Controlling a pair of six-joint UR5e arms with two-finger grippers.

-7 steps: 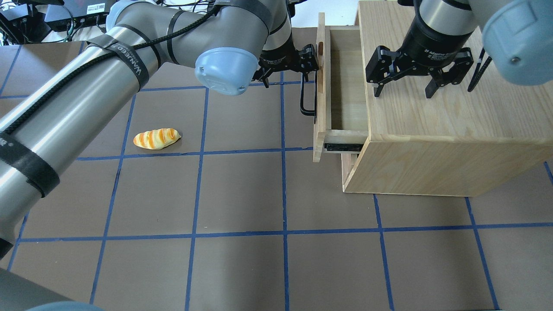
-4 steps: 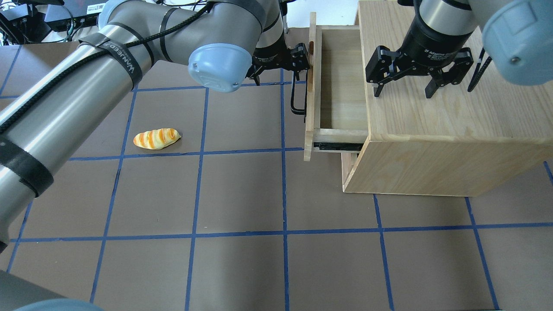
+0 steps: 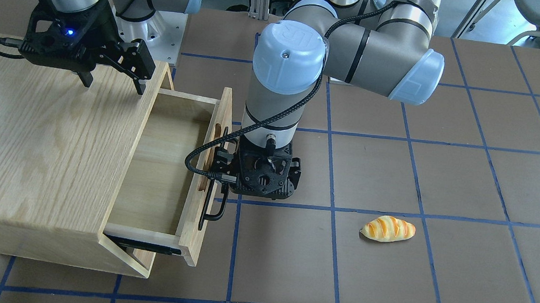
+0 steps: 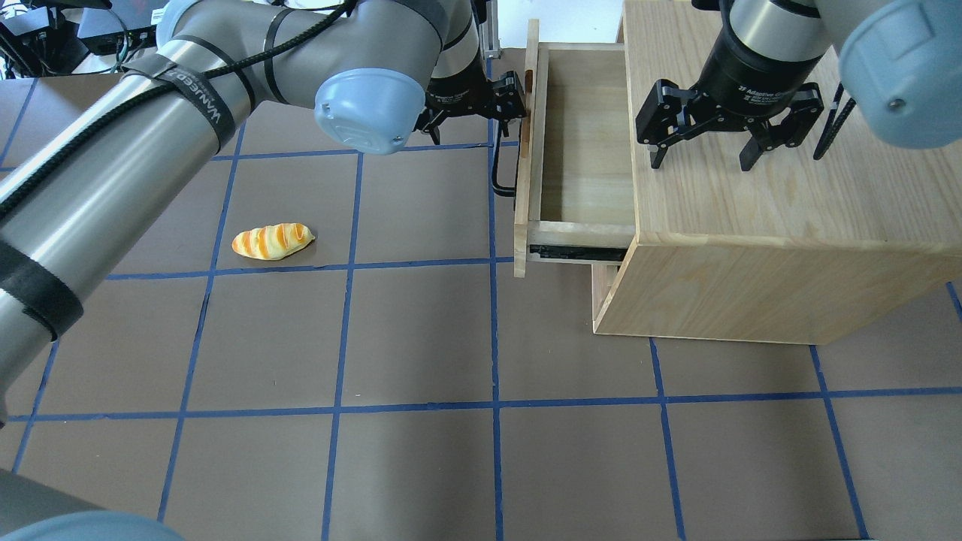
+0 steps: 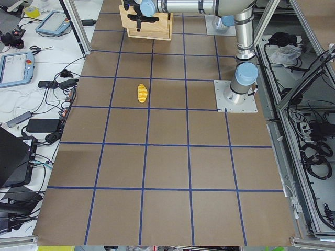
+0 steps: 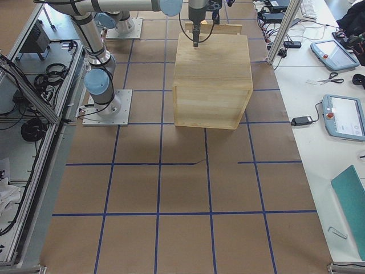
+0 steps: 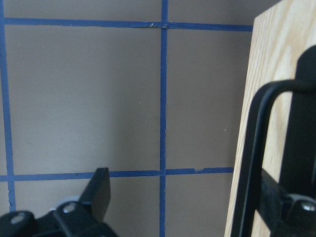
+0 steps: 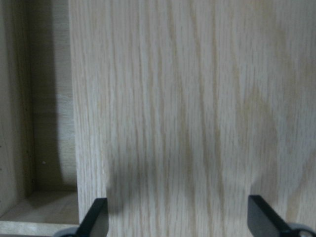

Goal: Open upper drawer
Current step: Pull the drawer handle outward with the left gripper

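The upper drawer [image 4: 590,150] stands pulled well out of the oak cabinet [image 4: 789,225], its inside bare; it also shows in the front view [image 3: 163,162]. Its black bar handle [image 4: 500,169] runs along the front panel [image 3: 208,175]. My left gripper [image 4: 477,120] points down at the handle with its jaws apart; one finger [image 7: 301,123] sits between the handle bar [image 7: 252,148] and the panel, the other finger [image 7: 98,195] stands clear over the mat. My right gripper [image 4: 703,158] hangs open and empty just above the cabinet top [image 8: 197,123].
A toy bread loaf [image 4: 272,241] lies on the brown gridded mat to the left of the drawer in the overhead view, to the right in the front view [image 3: 388,228]. The plain lower front panel [image 4: 605,289] sits below the drawer. Cables and screens lie beyond the table's ends.
The drawer has slid further out of the cabinet, leftward in the overhead view, and my left gripper has moved with its handle. The right gripper has stayed put.
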